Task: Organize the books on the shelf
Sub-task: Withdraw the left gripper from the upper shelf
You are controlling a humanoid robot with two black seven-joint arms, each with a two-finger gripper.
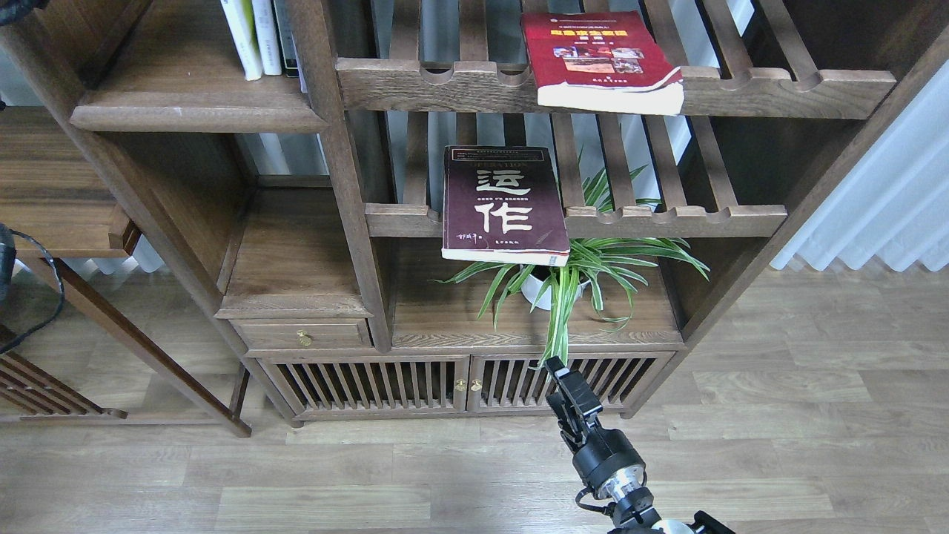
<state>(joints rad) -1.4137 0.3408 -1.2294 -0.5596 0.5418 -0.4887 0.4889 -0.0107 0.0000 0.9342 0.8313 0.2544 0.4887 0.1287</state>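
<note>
The yellow-green and white book (239,37) stands nearly upright at the back right of the solid plank shelf (193,111), against thin white- and dark-spined books (268,33). The dark maroon book (503,204) lies flat on the middle slatted rack, overhanging its front rail. The red book (597,59) lies flat on the upper slatted rack, also overhanging. My right gripper (565,389) hangs low in front of the cabinet doors, far below the books, dark and empty. My left gripper is out of view.
A potted spider plant (571,278) stands on the board under the maroon book. A brass-knobbed drawer (304,335) and slatted cabinet doors (415,386) are below. A black arm part with a cable (15,259) shows at the left edge.
</note>
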